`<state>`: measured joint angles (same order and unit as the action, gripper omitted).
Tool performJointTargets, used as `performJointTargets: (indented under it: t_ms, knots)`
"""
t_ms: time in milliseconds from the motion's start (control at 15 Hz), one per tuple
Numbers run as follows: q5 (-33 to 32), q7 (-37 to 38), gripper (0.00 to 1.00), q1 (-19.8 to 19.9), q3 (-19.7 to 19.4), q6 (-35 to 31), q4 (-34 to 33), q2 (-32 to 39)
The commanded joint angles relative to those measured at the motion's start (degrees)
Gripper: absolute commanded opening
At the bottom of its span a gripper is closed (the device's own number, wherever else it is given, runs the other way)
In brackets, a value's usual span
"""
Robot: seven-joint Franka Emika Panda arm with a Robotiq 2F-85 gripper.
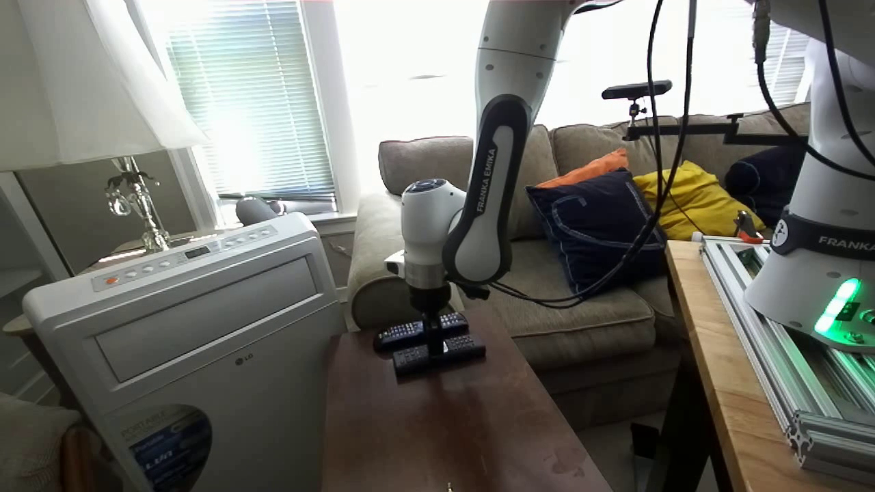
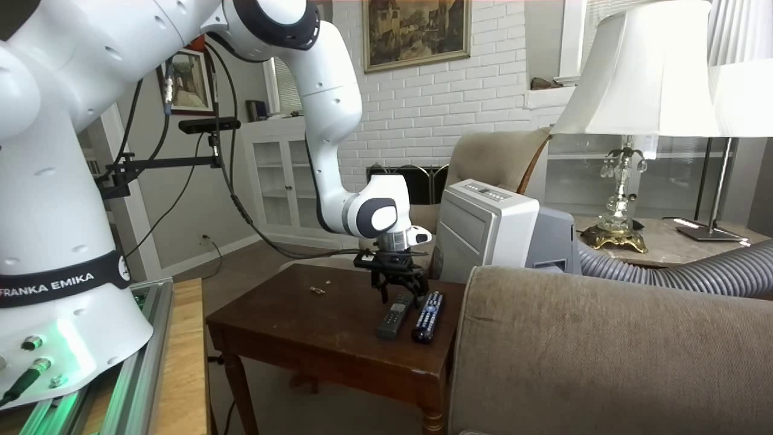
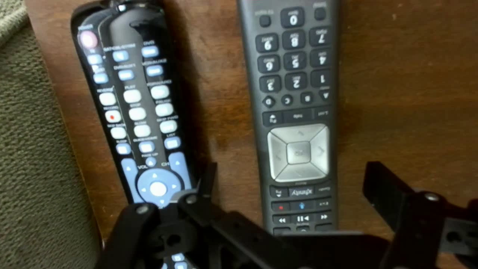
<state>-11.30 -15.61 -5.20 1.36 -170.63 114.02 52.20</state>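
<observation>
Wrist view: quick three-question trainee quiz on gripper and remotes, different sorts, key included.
1. Open: what two things lie side by side on the table, below the gripper?
2. True or false: the gripper is open.
3. Fill in: the silver direction pad is on the ___ one.

Key:
1. The black remote and the gray remote.
2. True; its jaws stand apart, with gaps on both sides of the gray remote.
3. Gray.

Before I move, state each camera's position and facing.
An exterior view: across the wooden table from the sofa, facing windows; arm and base show.
An exterior view: near sofa armrest, facing white brick wall; arm, base show.
Wrist view: above Xfinity remote and black remote, facing down; open gripper shows.
Both exterior views share table, remotes, air conditioner.
</observation>
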Motion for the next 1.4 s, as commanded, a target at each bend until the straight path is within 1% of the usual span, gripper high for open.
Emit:
performJointTargets:
  t_ms: [0, 267, 333, 400, 467, 533, 800, 1000, 1067, 1200, 1333]
  knots:
    - [-1.49, -1.19, 1.0, 2.02, 1.02, 1.54, 0.75, 0.41]
    - [-1.55, -1.72, 1.0, 2.76, 0.93, 1.99, 0.06, 1.94]
    - [-1.61, -1.72, 0.75, 2.73, 0.88, 1.42, 0.07, 2.2]
    - [-1.66, -1.89, 0.72, 2.87, 1.09, 1.24, 0.11, 2.34]
    - [-1.66, -1.93, 0.66, 2.84, 1.27, 1.02, 0.17, 2.35]
    - [-1.76, -1.99, 0.57, 2.65, 1.32, 0.91, 0.27, 2.21]
    - [-1.99, -2.2, 0.3, 2.12, 1.61, 0.53, 0.48, 1.37]
    - [-2.77, -1.1, 0.29, 0.12, -0.07, -0.65, 2.14, -0.28]
    - [-2.97, -1.16, 0.29, 0.14, -0.09, -0.99, 2.73, -0.88]
    - [-3.02, -1.05, 0.29, 0.32, -0.46, -1.75, 4.89, -3.45]
    - [-2.73, -1.9, 0.29, 2.51, 0.49, -1.92, 7.06, -6.99]
